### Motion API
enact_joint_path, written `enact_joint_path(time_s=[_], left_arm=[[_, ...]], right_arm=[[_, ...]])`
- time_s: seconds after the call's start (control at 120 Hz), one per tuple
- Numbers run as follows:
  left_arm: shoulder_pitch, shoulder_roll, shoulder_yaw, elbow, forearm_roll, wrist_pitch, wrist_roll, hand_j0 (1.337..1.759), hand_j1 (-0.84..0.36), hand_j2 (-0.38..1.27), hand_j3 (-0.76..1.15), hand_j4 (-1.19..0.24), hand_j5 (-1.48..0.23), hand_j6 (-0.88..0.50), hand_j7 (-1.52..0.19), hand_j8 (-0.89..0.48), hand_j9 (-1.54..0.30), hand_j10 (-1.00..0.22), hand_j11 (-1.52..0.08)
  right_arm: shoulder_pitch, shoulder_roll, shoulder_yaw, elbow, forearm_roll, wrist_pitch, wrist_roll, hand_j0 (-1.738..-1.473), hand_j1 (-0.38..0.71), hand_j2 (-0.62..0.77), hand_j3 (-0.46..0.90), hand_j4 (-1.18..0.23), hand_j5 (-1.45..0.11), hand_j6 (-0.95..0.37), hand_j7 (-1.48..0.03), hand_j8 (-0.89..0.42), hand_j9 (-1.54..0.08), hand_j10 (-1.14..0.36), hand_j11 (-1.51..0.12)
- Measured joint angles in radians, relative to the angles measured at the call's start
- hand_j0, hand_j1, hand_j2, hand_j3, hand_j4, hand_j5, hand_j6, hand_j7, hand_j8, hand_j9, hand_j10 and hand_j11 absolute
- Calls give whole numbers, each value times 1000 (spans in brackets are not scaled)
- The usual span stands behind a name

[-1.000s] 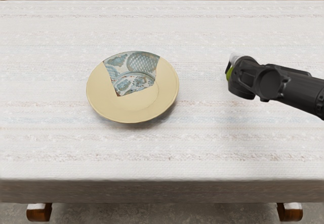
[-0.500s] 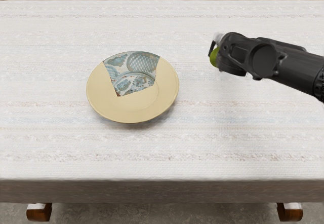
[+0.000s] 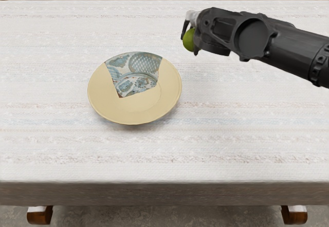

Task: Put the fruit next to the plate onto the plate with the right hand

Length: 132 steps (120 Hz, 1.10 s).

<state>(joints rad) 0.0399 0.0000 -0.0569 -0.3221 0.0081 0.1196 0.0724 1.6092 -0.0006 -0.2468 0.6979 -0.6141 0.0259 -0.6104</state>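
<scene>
A round yellow plate (image 3: 110, 101) with a blue-green patterned wedge lies left of the table's middle. My right hand (image 3: 194, 32) comes in from the right edge and hangs above the table, up and to the right of the plate. Its fingers are shut on a small green fruit (image 3: 188, 39), of which only the left side shows past the dark hand. The fruit is held clear of the cloth and just outside the plate's upper right rim. The left arm is out of view.
A pale woven cloth (image 3: 164, 150) covers the whole table. The table's front edge runs along the bottom, with two wooden feet (image 3: 39, 214) below it. A brown wall edge shows at the top.
My right hand has carried the green fruit up and to the left, from the table's right side to a spot near the plate's upper right rim. The plate has not moved.
</scene>
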Motion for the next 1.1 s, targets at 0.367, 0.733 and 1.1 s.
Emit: enact_joint_path(time_s=[0.367,0.733,1.1], left_arm=[[0,0,0,0,0,0,0,1658,349,0,0,0,0,0,0,0,0,0,0],[0,0,0,0,0,0,0,1658,349,0,0,0,0,0,0,0,0,0,0],[0,0,0,0,0,0,0,1658,349,0,0,0,0,0,0,0,0,0,0]], right_arm=[[-2,1,89,115,-7,12,-1,-1651,198,125,0,-623,-872,-381,-861,-361,-883,-619,-878],[-48,1,116,192,-8,20,-1,-1651,219,185,-1,-612,-905,-372,-884,-340,-909,-605,-904],[-87,1,118,230,-8,20,-1,-1652,225,189,0,-613,-883,-370,-861,-337,-884,-595,-884]])
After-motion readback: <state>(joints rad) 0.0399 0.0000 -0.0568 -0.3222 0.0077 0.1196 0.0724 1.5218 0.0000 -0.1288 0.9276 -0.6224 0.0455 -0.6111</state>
